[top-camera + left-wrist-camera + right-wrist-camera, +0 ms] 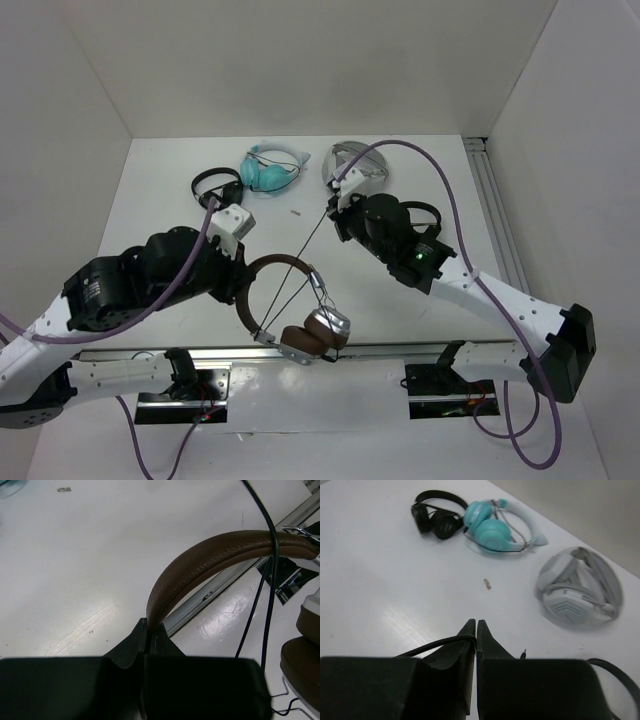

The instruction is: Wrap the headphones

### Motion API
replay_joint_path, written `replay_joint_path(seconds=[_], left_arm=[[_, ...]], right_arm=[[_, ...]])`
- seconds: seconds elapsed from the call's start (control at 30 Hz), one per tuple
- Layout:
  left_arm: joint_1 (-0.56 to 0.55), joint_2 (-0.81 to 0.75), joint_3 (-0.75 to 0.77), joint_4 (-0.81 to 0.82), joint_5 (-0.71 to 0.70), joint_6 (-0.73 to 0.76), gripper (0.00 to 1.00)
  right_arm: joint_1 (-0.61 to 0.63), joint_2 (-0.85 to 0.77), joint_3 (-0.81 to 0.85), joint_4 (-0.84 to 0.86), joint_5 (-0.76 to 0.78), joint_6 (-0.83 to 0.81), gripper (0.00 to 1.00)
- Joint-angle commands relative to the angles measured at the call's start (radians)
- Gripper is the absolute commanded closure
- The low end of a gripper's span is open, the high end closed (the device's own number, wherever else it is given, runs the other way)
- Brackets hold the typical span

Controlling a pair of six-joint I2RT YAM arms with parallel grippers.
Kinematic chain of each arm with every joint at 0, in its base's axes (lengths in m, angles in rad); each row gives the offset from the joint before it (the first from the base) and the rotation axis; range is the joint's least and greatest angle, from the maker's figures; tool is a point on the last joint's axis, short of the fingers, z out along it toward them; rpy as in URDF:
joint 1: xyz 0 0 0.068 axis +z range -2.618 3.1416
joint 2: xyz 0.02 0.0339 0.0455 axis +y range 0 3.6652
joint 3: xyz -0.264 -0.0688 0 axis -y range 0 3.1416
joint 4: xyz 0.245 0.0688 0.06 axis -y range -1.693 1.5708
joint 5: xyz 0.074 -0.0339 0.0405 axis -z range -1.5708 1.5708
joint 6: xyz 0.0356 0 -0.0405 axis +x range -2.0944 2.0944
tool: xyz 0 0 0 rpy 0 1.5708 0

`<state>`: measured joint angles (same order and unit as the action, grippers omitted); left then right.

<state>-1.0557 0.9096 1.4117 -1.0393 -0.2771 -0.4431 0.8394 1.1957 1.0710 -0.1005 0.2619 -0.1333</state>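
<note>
- Left gripper [149,630] is clamped shut on the brown headband [200,562], near the middle of its arc. In this way the headphones [310,335] are steadied at the near edge of the counter [170,215], between the two arms, with the band apparently lifted.
- Right gripper [473,630] is closed to a narrow slit, with the thin black cable [437,641] pinched between its fingertips. It is held further back over the counter, well apart from the headphones.
- The cable is drawn taut in a straight line from that pinch down to the headphones. Strands are seen crossing the headband and running through its arc, so it is judged that turns are being laid around the band.
- The earcups [325,325] sit close together at the low end and are gripped by neither arm.
- Tension is judged to be the reason for the spacing, since a slack cable would likely slip off the band.
- Black headphones [437,517], a teal pair [492,530] and a grey-and-white pair [577,587] lie at the back of the counter, apart from the work.
</note>
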Motion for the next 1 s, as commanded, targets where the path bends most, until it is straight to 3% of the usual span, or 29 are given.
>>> replay_joint_path(seconds=[0.0, 0.2, 0.5, 0.7, 0.87, 0.97], left_arm=[[-0.006, 0.012, 0.061, 0.033, 0.007, -0.005, 1.00], [-0.006, 0.058, 0.183, 0.056, -0.048, -0.124, 1.00], [-0.006, 0.221, 0.403, -0.139, -0.240, -0.270, 1.00], [-0.006, 0.331, 0.536, -0.281, -0.304, -0.305, 1.00], [-0.006, 0.347, 0.520, -0.315, -0.266, -0.305, 1.00], [-0.006, 0.337, 0.469, -0.302, -0.229, -0.305, 1.00]], right_arm=[[-0.006, -0.010, -0.126, 0.200, -0.177, 0.053, 0.94], [-0.028, 0.019, -0.343, 0.484, -0.326, 0.182, 0.92], [-0.028, 0.229, -0.418, 0.777, -0.449, 0.336, 0.91], [-0.028, 0.272, -0.450, 0.834, -0.347, 0.371, 1.00], [-0.060, 0.231, -0.460, 0.797, -0.179, 0.371, 1.00], [-0.112, 0.191, -0.460, 0.756, -0.158, 0.380, 1.00]])
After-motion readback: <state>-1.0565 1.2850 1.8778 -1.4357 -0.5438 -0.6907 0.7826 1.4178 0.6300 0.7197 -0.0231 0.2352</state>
